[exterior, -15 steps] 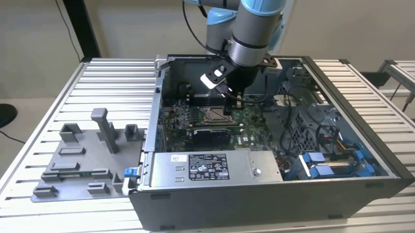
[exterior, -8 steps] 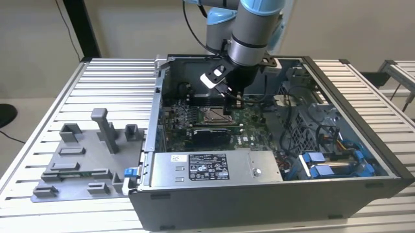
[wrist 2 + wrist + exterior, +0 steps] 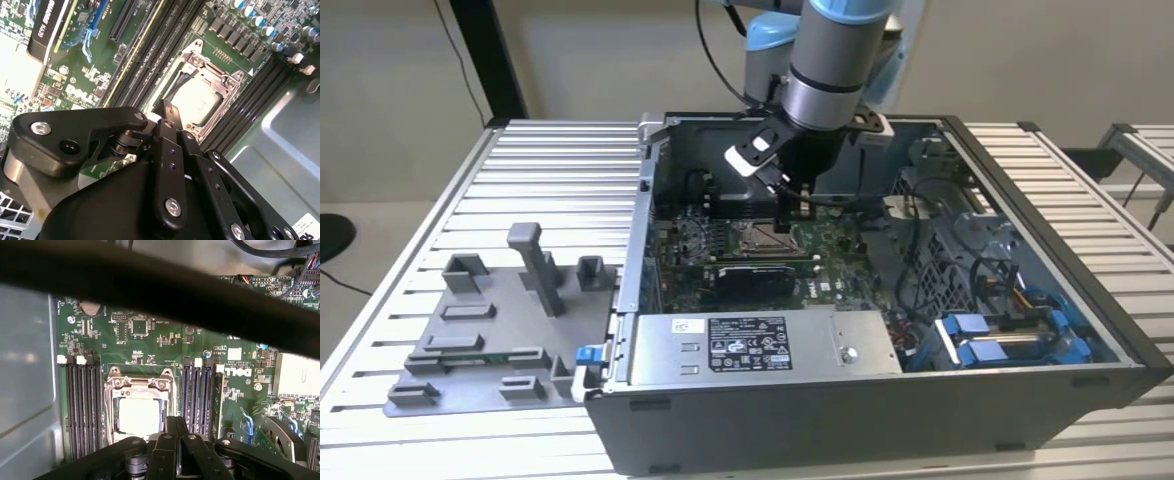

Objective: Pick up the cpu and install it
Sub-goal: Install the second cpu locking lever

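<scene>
The cpu [image 3: 139,417] is a small square chip with a silvery-white top. It lies flat inside the metal-framed socket [image 3: 137,385] on the green motherboard, and it also shows in the second wrist view as the cpu [image 3: 197,102] within the socket frame [image 3: 220,80]. My gripper [image 3: 787,222] hangs inside the open computer case [image 3: 654,180], just above the socket [image 3: 765,237]. Its black fingers [image 3: 176,421] are pressed together with nothing between them, a short way off the chip's near edge. The fingertips [image 3: 167,111] stand clear of the chip.
Black memory slots [image 3: 82,405] flank the socket on both sides. A power supply [image 3: 747,345] sits at the case front, blue drive brackets and cables [image 3: 1001,335] toward the exterior view's right. A grey plastic tray with upright posts [image 3: 494,330] lies on the slatted table at the exterior view's left.
</scene>
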`<act>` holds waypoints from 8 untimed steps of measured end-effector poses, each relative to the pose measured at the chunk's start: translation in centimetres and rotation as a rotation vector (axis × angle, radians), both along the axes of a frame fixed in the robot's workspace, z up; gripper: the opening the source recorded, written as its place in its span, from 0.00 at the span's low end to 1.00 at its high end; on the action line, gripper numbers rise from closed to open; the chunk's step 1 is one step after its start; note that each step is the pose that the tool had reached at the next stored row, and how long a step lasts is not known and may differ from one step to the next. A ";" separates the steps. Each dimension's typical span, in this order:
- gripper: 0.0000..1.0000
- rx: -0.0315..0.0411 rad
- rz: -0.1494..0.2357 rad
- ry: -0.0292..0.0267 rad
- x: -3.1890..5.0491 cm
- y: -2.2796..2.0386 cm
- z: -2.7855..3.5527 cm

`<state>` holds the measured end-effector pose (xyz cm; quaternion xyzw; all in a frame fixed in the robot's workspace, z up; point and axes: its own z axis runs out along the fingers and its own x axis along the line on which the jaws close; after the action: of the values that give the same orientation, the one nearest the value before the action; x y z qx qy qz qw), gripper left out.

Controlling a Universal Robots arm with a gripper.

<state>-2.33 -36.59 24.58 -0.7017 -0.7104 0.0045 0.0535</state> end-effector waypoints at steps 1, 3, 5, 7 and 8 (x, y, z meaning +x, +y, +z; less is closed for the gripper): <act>0.00 0.0000 0.000 -0.0001 -0.09 0.01 0.15; 0.00 0.0001 0.000 0.0000 -0.30 0.01 0.41; 0.00 0.0000 0.000 -0.0001 -0.60 0.02 0.56; 0.00 0.0001 0.000 -0.0001 -0.96 0.02 0.65; 0.00 0.0003 0.000 -0.0002 -1.19 0.03 0.67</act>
<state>-3.51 -36.56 25.25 -0.7017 -0.7104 0.0043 0.0535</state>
